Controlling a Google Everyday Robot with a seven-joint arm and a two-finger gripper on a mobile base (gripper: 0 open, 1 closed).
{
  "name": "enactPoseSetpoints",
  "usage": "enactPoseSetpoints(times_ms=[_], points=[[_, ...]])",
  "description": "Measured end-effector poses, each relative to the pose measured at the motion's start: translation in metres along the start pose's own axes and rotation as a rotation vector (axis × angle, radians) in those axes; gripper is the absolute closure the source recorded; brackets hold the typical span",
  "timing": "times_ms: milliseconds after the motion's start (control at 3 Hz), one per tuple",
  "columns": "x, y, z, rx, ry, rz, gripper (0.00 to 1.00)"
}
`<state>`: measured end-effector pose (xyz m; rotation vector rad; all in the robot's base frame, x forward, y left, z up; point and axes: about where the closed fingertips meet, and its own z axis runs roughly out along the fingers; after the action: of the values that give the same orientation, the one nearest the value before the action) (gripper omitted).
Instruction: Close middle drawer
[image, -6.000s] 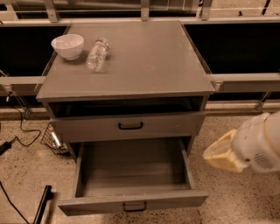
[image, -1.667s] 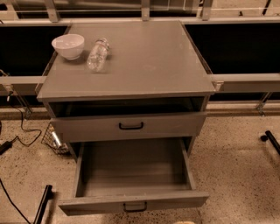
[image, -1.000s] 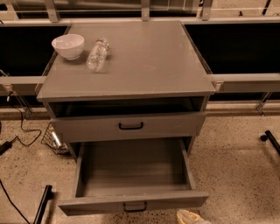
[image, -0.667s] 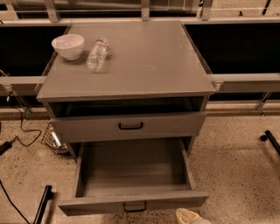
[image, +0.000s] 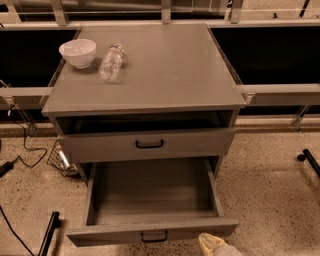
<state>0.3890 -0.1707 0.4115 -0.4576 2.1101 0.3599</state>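
The grey cabinet (image: 145, 75) stands in the middle of the camera view. Its middle drawer (image: 150, 197) is pulled far out toward me, empty inside, with a plain front and a small black handle (image: 154, 236) at the bottom of the frame. The taller top drawer front (image: 200, 142) with its black handle (image: 149, 144) sits pushed in above it. My gripper (image: 215, 246) shows only as a cream tip at the bottom edge, just in front of the right end of the middle drawer's front.
A white bowl (image: 77, 52) and a clear plastic bottle (image: 111, 61) lying on its side rest on the cabinet top's back left. Black cables (image: 22, 150) and a wire basket (image: 60, 159) lie on the speckled floor at left. A black bar (image: 47, 235) stands at bottom left.
My gripper, large at the right six seconds ago, left the view and then came in at the bottom edge by the drawer front. The drawer has not moved.
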Motion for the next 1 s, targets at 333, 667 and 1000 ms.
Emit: enactPoseSetpoints(times_ms=[333, 667, 1000], points=[[-0.005, -0.003, 0.014, 0.002, -0.02, 0.005, 1.0], [-0.012, -0.007, 0.029, 0.011, -0.048, 0.01, 1.0], [-0.023, -0.011, 0.045, 0.017, -0.075, 0.012, 1.0]])
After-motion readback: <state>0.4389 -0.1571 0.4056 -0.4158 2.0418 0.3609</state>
